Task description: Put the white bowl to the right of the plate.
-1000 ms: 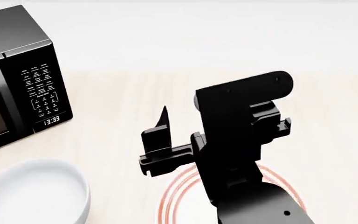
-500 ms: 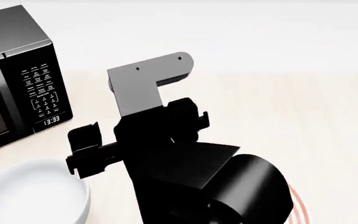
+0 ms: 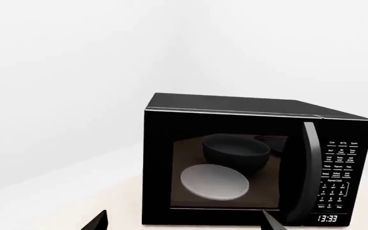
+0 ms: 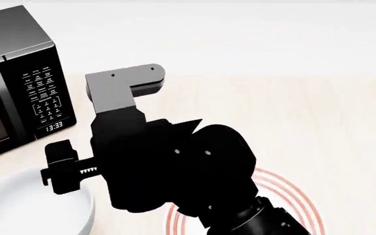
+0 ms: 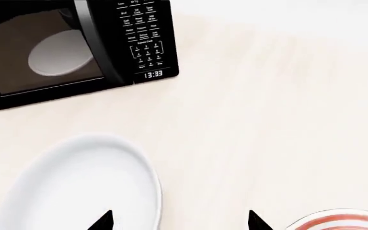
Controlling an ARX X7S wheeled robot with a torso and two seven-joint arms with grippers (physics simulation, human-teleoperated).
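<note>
Hovering above white bowl [image 5: 82,187] and plate [image 5: 340,221], right claw [image 5: 178,221] spread, empty.

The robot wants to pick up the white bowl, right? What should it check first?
1. White bowl in sight, on the table: ok.
2. Right gripper open: ok, its fingertips stand apart.
3. Right gripper touching the bowl: not ok, it is off the rim.
4. Plate found, bowl on its left: ok.
5. Room to the right of the plate: cannot tell, arm hides it.
6. Left gripper out of the way, facing the microwave: ok.
</note>
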